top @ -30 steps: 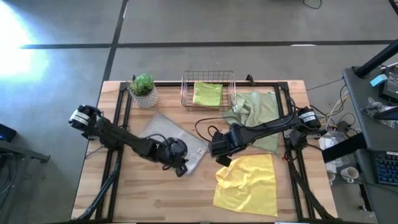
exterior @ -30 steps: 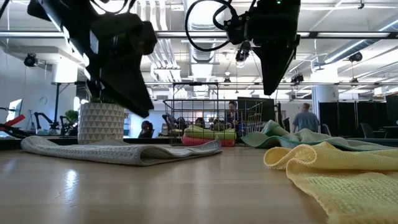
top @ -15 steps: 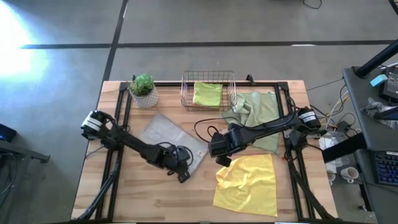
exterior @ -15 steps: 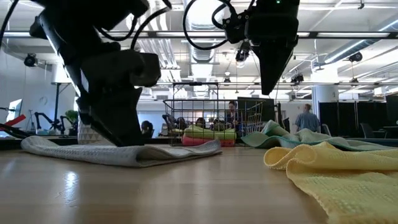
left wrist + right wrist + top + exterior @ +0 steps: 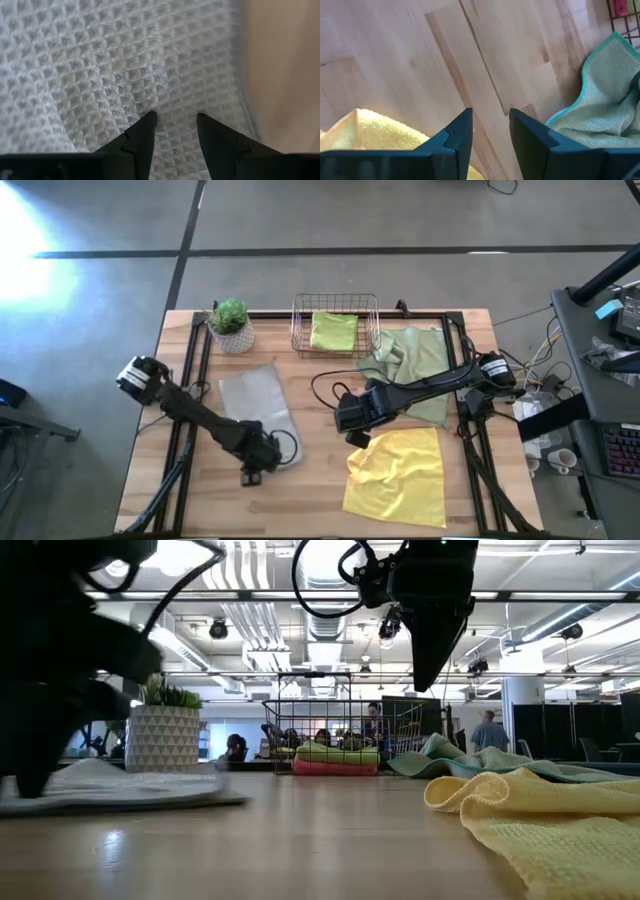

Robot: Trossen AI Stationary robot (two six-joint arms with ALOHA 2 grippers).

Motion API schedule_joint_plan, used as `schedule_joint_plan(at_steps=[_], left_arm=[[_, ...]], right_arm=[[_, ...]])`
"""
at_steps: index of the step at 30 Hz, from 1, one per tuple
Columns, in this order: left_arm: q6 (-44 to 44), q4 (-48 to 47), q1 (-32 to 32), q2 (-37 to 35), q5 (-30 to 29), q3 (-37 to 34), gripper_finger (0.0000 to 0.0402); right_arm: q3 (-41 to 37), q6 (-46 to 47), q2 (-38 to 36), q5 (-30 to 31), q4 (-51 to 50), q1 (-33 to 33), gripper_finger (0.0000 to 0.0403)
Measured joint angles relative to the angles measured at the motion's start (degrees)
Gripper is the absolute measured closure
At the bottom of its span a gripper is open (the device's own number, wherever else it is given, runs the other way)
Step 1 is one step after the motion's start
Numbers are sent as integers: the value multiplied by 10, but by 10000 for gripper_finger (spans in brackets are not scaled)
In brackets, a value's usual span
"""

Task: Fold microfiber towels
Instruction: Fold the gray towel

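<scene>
1. The left gripper sits low at the folded grey towel's near edge, jaws parted, grasping nothing.
2. The right gripper hovers over the table, jaws parted, empty, beside the yellow towel.

Grey towel: pale grey, waffle weave of small squares close up.
Yellow towel: bright yellow, nubbly texture.
Sage towel: pale sage green with a teal edge.
Lime towel: lime green, over a hot pink towel.
Basket: copper wire.
Plant pot: white, raised diamond pattern, green leaves above.
Table: light wood, black frame rails.
Arms: dark, near black.
</scene>
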Motion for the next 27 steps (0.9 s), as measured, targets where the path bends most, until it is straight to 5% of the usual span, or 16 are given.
schedule_joint_plan(at_steps=[11, 22, 27], left_arm=[[1, -261, -46, -16, -49, 137, 267], [-178, -276, -216, -48, -167, 156, 267], [-263, -273, -283, -44, -237, 155, 267]], right_arm=[[0, -54, 0, 0, 69, 0, 284], [0, -135, 0, -7, 225, 0, 284], [0, -172, 0, -54, 280, 0, 284]])
